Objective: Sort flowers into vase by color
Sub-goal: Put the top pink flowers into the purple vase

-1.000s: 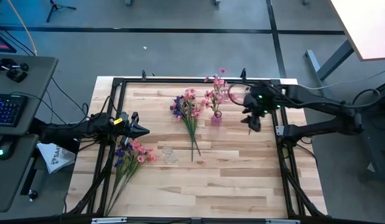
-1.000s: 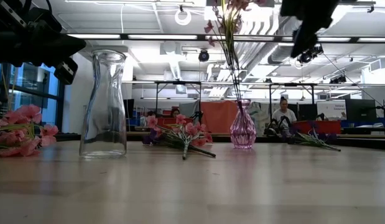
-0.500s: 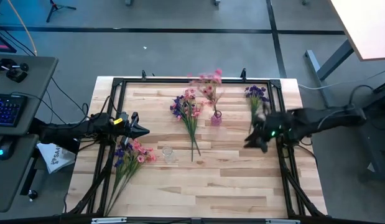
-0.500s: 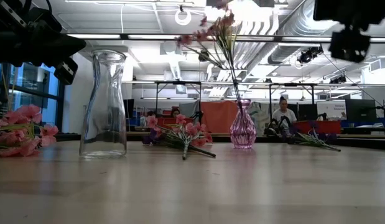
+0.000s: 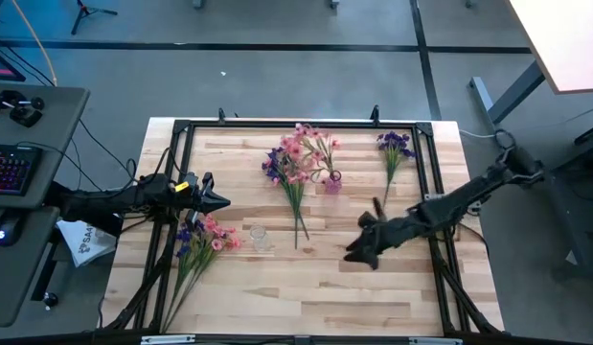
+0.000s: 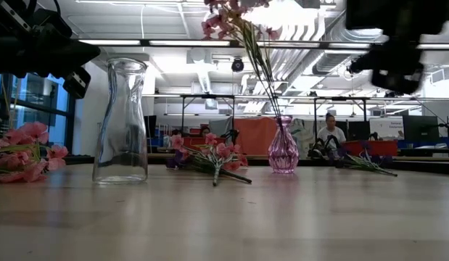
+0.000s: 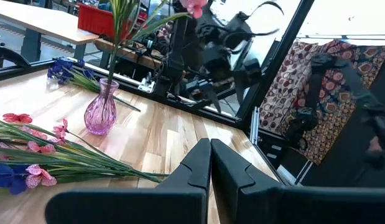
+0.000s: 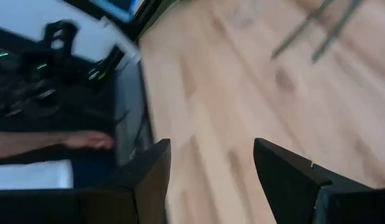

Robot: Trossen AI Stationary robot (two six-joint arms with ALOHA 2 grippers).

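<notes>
A pink glass vase (image 5: 331, 183) stands at the table's far middle with pink flowers (image 5: 313, 144) in it, leaning left. A mixed pink and purple bunch (image 5: 290, 174) lies on the table beside it. Purple flowers (image 5: 394, 144) lie at the far right. Another mixed bunch (image 5: 195, 241) lies at the left edge. A clear glass vase (image 5: 260, 237) stands empty near it. My right gripper (image 5: 357, 254) hovers open and empty over the table's middle right, near side of the pink vase. My left gripper (image 5: 216, 199) waits shut at the left edge.
A black metal frame (image 5: 277, 125) runs around the tabletop. A keyboard desk (image 5: 28, 144) stands beyond the left edge. Bare wood (image 5: 315, 297) stretches across the table's near half. People sit in the room behind (image 6: 330, 136).
My right gripper has swung from beside the pink vase's flowers toward the table's near edge and down, rolling as it went, its fingers staying apart. The pink flowers in the vase have swayed and now lean left. The purple flowers at the far right have come into view.
</notes>
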